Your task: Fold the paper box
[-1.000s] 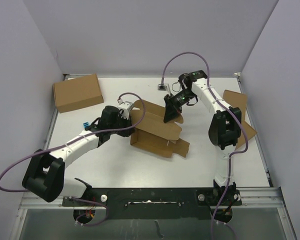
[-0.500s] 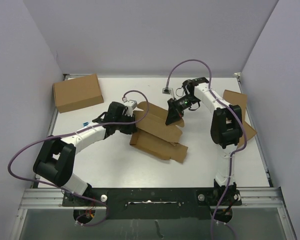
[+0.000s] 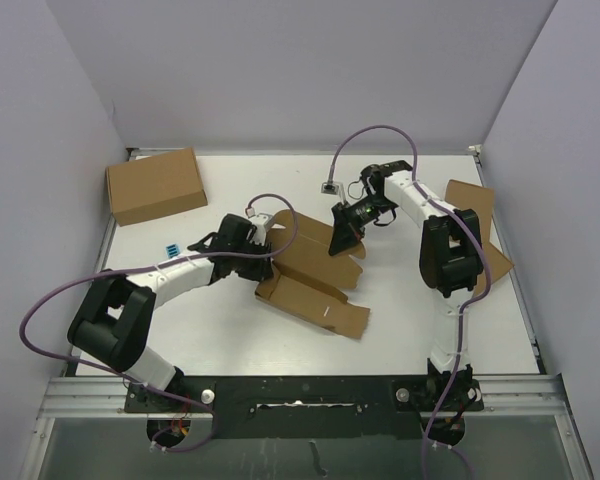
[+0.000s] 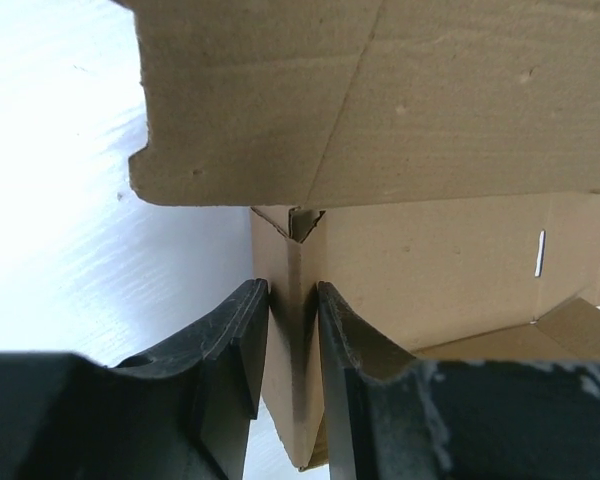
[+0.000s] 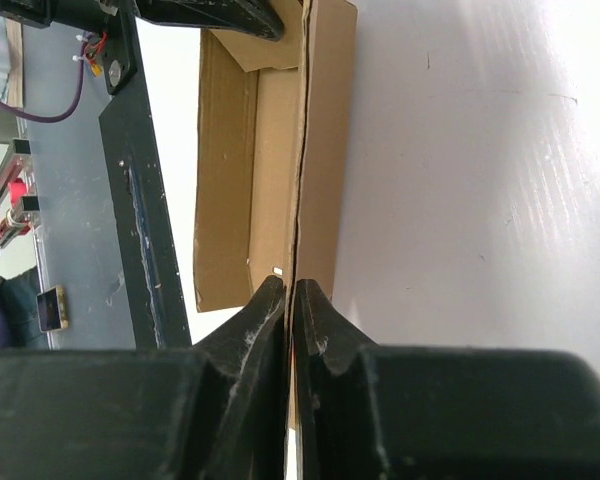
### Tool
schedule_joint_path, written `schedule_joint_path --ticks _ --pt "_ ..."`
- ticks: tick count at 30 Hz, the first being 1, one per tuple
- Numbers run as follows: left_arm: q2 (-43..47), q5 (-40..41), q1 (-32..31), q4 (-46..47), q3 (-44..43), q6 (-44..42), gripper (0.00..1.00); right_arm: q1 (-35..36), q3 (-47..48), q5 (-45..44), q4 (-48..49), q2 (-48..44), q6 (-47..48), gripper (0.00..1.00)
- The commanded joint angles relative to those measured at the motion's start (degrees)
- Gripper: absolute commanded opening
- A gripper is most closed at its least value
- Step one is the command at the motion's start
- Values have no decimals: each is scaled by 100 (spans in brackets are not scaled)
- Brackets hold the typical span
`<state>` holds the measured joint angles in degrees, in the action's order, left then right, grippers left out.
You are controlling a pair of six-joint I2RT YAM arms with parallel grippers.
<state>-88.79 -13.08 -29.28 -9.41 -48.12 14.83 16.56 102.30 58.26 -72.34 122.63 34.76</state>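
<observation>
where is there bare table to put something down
Biggest free patch: the near strip of table between the paper box and the front rail. Another along the far edge, between the closed box and the right arm. Crowded mid-table, around the paper box.

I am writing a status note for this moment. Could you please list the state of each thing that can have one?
paper box, half folded, flaps not yet closed
left gripper, closed on a folded corner of the paper box
right gripper, shut on a thin flap edge of the paper box
carton, closed, lying far left, untouched
</observation>
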Motion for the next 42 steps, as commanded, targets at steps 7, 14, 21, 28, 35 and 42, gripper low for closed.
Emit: schedule_joint_path --ticks 7,14,21,28,35,42 --pt "203 277 -203 -257 153 28 29 84 -105 181 420 -253 -111 5" --pt "-24 898 -421 -762 -122 -111 15 181 -207 14 595 -370 -213 5" --pt "-544 1740 -899 -1656 -806 -199 0 181 -345 -239 862 -563 -391 4" --pt "-780 2167 -1151 -1933 -1120 -16 17 177 -392 -267 968 -718 -425 4" --pt "-471 2231 -1156 -1803 -1195 99 37 197 -421 -306 993 -810 -389 5" --pt "-57 2253 -1150 -1670 -1122 173 43 260 -413 -447 1002 -845 -331 5"
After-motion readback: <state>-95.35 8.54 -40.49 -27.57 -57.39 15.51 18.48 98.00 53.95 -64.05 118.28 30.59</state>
